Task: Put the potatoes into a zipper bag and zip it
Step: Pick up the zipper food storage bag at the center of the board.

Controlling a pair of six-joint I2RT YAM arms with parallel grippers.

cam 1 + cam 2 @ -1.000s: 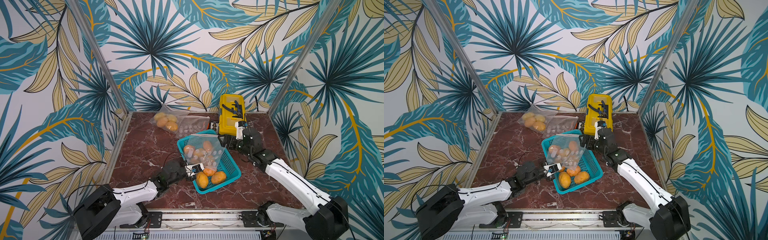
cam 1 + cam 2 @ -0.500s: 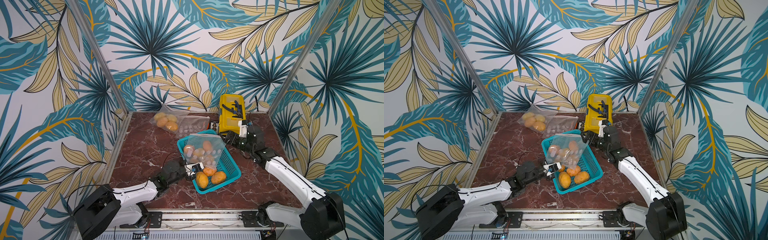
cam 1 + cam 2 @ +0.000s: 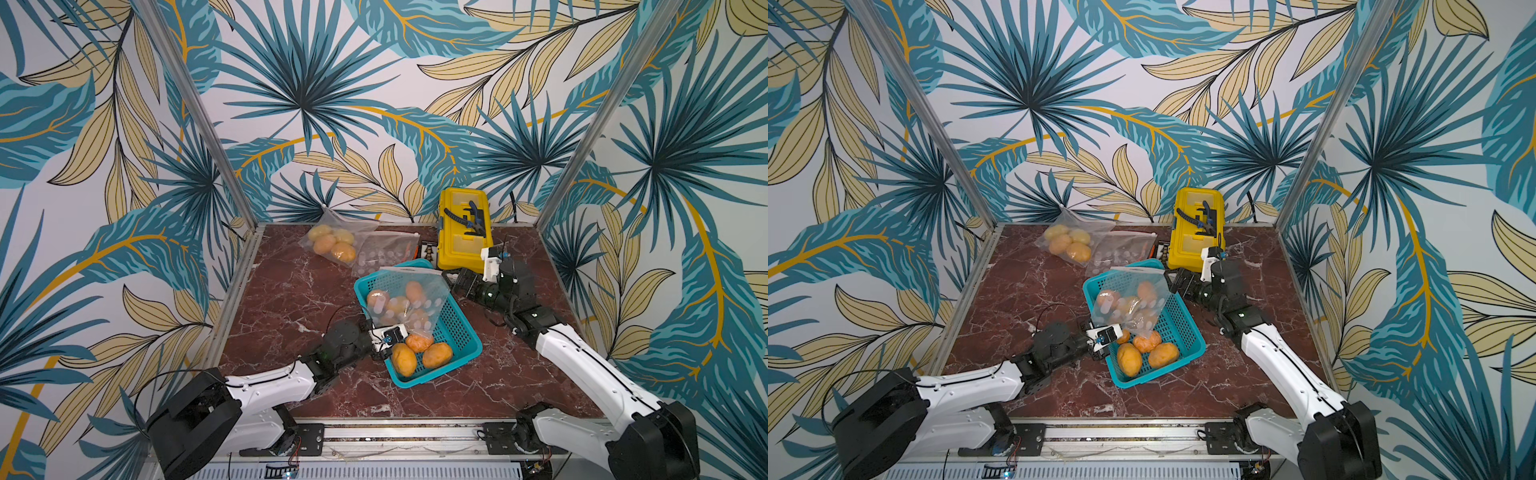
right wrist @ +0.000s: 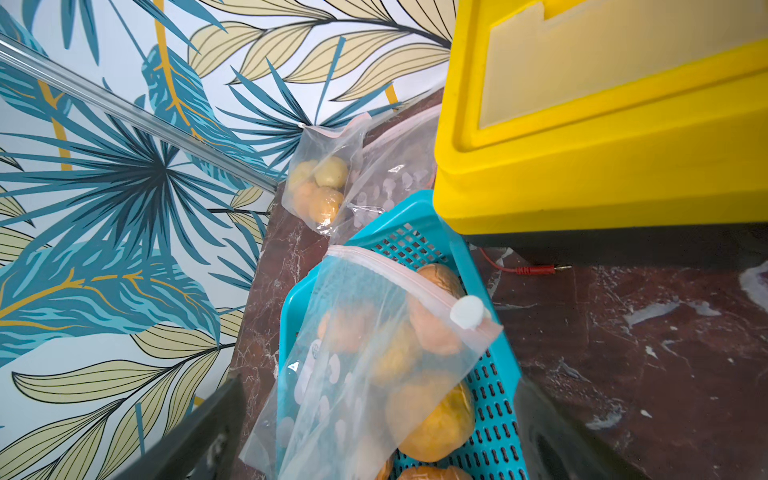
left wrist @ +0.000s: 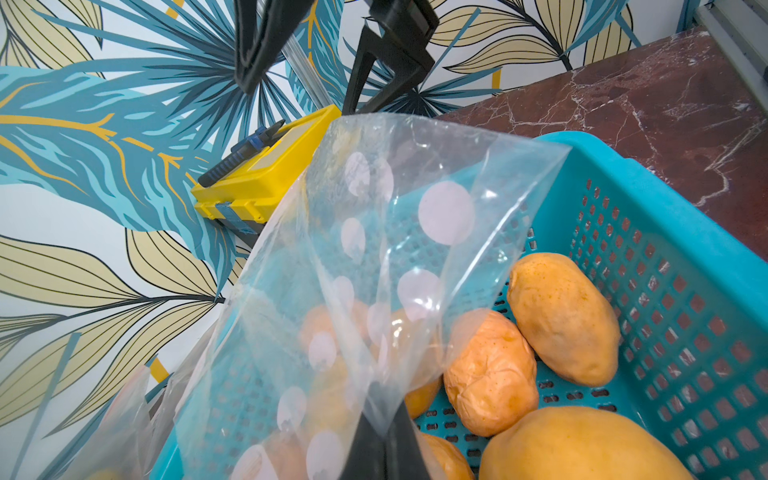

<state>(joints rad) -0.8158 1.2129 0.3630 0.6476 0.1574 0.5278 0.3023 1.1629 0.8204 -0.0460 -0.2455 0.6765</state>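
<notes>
A clear zipper bag (image 3: 409, 299) with white dots stands tilted in the teal basket (image 3: 436, 376), with several potatoes showing through it. My left gripper (image 3: 388, 336) is shut on the bag's lower corner (image 5: 380, 409). Three loose potatoes (image 3: 436, 355) lie in the basket beside it. My right gripper (image 3: 459, 282) is open at the bag's zipper end, its fingers (image 4: 199, 436) apart on either side of the bag (image 4: 365, 374) without touching it. The white slider (image 4: 467, 311) sits at the end of the zipper strip.
A yellow toolbox (image 3: 463, 245) stands right behind my right gripper. A second bag of potatoes (image 3: 332, 245) and an empty dotted bag (image 3: 384, 255) lie at the back. A red lead (image 4: 536, 270) lies by the toolbox. Walls enclose the marble table (image 3: 291, 299).
My right arm has shifted slightly at the zipper end of the bag, jaws still wide. The left gripper and the bag have not moved.
</notes>
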